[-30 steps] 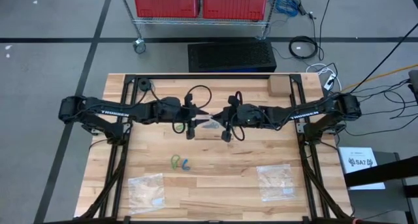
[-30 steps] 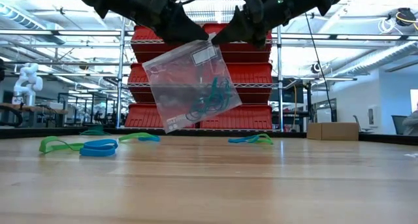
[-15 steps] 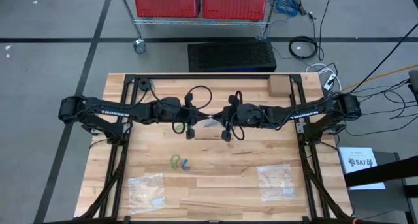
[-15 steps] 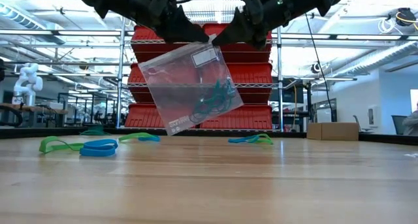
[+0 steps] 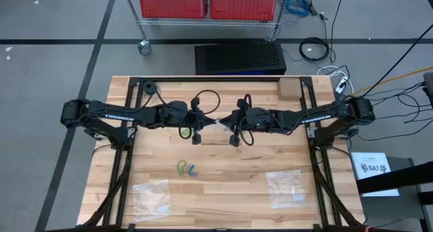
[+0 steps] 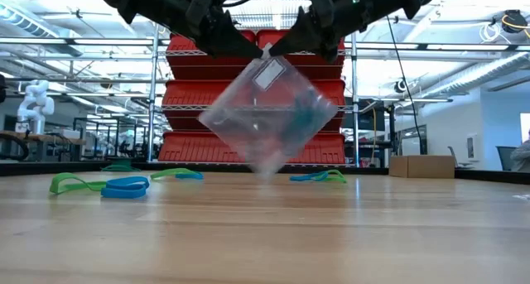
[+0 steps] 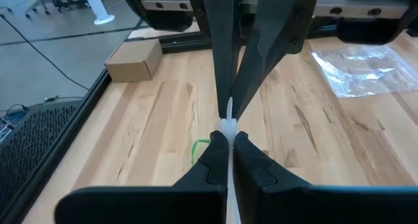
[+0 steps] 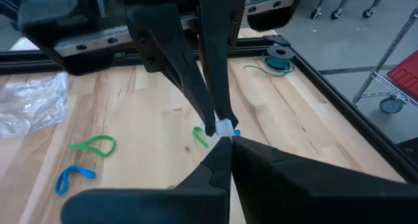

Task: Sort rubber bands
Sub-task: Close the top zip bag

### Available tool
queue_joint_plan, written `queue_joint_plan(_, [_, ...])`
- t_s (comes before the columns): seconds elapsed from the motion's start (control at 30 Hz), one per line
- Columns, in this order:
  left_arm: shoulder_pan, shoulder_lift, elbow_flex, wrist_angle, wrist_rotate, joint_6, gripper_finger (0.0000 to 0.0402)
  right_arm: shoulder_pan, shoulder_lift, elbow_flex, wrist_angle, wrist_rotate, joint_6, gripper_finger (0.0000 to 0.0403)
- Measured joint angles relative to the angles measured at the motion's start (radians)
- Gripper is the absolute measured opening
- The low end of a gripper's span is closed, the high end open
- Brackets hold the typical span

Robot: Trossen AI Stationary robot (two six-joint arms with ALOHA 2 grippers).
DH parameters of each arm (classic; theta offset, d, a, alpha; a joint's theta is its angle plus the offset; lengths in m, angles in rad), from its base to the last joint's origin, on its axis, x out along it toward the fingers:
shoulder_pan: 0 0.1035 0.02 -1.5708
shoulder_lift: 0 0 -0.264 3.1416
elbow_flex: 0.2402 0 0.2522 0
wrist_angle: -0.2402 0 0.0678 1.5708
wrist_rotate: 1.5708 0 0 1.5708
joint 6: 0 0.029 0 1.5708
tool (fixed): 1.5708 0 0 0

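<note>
1. Though blurred in the low view, looks like a clump of green and dark rubber bands (image 6: 300,117) inside a clear bag (image 6: 269,110), hanging in the air over the middle of the tabletop (image 5: 223,191), nearer its far edge.
2. Held by its top edge from both sides: left gripper (image 5: 210,120) clamped on the bag top, right gripper (image 5: 227,122) clamped on it just beside, tips nearly touching. Same in both wrist views: fingers pinched on a pale strip of bag.
3. On the wood, loose: green band (image 6: 70,184) and blue band (image 6: 126,187) close together, left of centre and toward the front edge. A few more green/blue ones farther back (image 6: 319,176).
4. Flat near the front edge, two spare bags: one toward the front-left corner (image 5: 151,197), one toward the front-right corner (image 5: 286,187). Contents too faint to tell.
5. At the far-right corner, a cardboard box (image 5: 289,88), out of play.
6. Progress, as a judgement: early.
   - Done: no colour groups laid out anywhere.
   - Pending: most of the stock bagged and mixed, a handful scattered.
   - Left: open or empty the held bag, then split everything by colour, possibly into the spare bags.
</note>
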Motion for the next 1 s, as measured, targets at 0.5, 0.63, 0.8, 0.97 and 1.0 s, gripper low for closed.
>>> queue_joint_plan(0.5, [0.000, 0.000, -0.001, -0.001, 0.000, 0.002, 0.0001, 0.000, -0.051, 0.000, -0.029, -0.057, -0.027, 0.0047])
queue_joint_plan(0.63, [0.000, 0.000, -0.001, -0.012, 0.000, 0.002, 0.0002, 0.000, -0.059, 0.000, -0.082, -0.053, -0.020, 0.0039])
queue_joint_plan(0.8, [0.000, 0.000, -0.001, -0.112, 0.000, -0.011, 0.0002, 0.000, -0.070, 0.000, -0.237, -0.073, 0.060, 0.0052])
queue_joint_plan(0.97, [0.000, 0.000, -0.026, -0.157, -0.019, -0.074, 0.0002, 0.000, -0.032, 0.001, -0.352, -0.207, 0.098, 0.0073])
queue_joint_plan(1.0, [0.000, 0.000, -0.034, -0.158, -0.030, -0.085, 0.0001, 0.000, -0.017, 0.001, -0.347, -0.237, 0.099, 0.0077])
